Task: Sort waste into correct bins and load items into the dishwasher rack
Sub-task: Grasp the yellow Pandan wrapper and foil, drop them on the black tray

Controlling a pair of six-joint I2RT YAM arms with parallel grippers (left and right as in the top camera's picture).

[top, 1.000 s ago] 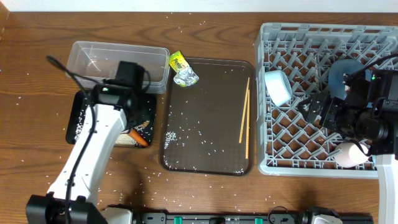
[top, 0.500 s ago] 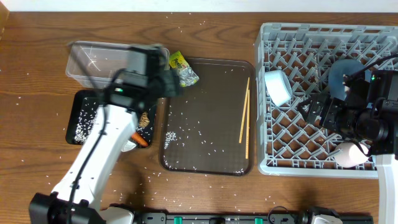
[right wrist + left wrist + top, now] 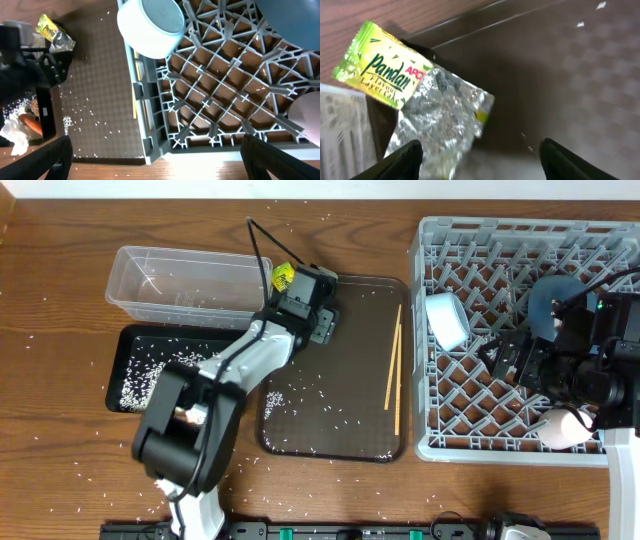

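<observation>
The crumpled yellow-green and silver wrapper (image 3: pixel 420 100) lies at the back left corner of the brown serving tray (image 3: pixel 330 410); its yellow end shows in the overhead view (image 3: pixel 284 276). My left gripper (image 3: pixel 482 160) is open just over it, and the foil lies by the left finger. In the overhead view the left gripper (image 3: pixel 308 308) covers most of the wrapper. My right gripper (image 3: pixel 160 160) is open and empty over the grey dishwasher rack (image 3: pixel 600 235). The light blue cup (image 3: pixel 447 320) and the dark blue bowl-plate (image 3: pixel 550 298) sit in the rack. The chopsticks (image 3: pixel 395 370) lie on the tray's right side.
The clear tub (image 3: pixel 190 280) stands behind the black tray-bin (image 3: pixel 140 365) at the left. The carrot (image 3: pixel 27 125) and white tissue (image 3: pixel 15 140) lie in the black bin, under my left arm. A pale rounded dish (image 3: pixel 563 428) sits at the rack's front. Rice grains are scattered about.
My left arm has swung from over the black bin to the right and back, to the wrapper at the tray's corner. The right arm has not moved.
</observation>
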